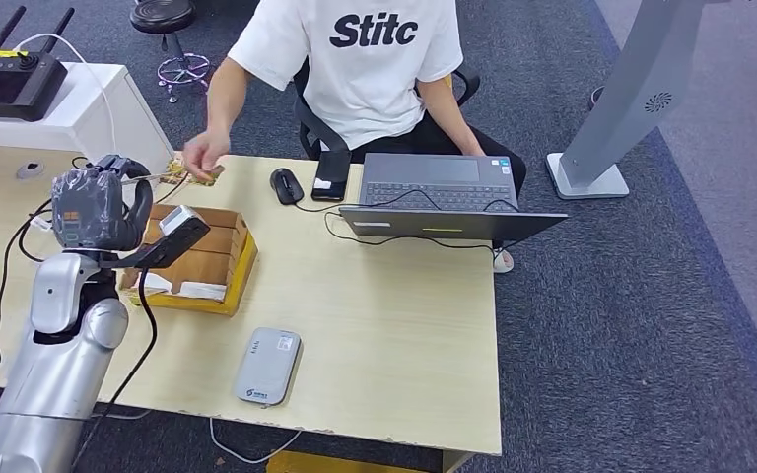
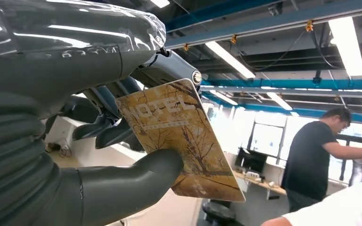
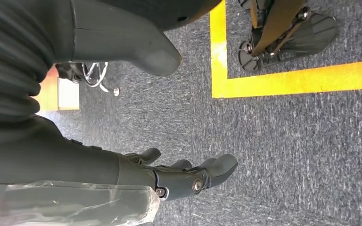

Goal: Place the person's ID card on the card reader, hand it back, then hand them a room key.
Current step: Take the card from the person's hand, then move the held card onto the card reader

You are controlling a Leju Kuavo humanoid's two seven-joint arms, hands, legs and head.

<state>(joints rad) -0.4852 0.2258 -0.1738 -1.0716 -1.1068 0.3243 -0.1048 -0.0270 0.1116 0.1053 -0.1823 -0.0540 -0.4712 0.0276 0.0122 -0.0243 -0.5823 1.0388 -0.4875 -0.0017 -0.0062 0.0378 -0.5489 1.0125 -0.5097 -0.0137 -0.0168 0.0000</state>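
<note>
**Room key going up for the handover**

From the head view, the robot's left hand (image 1: 94, 207) is being held raised over the near-left part of the pale wooden desk (image 1: 394, 325), just beside the shallow cardboard tray (image 1: 219, 258). The seated person's hand (image 1: 200, 158) is reaching in over the far desk edge and is pinching something small and brown there; whether that is the ID card is too small to tell. The flat grey card reader (image 1: 267, 366) is lying near the front edge, well apart from both hands, with bare desktop between it and the open dark laptop (image 1: 441, 197), so there is open room to extend toward the person.

In the left wrist view, the thumb is pressing a tan hotel key card printed with bare trees (image 2: 181, 136) against the dark fingers (image 2: 104, 126), its far end sticking out free, probably so the person can take it.

In the right wrist view, the right hand (image 3: 179, 175) is hanging over grey carpet, fingers loosely spread, holding nothing.
</note>
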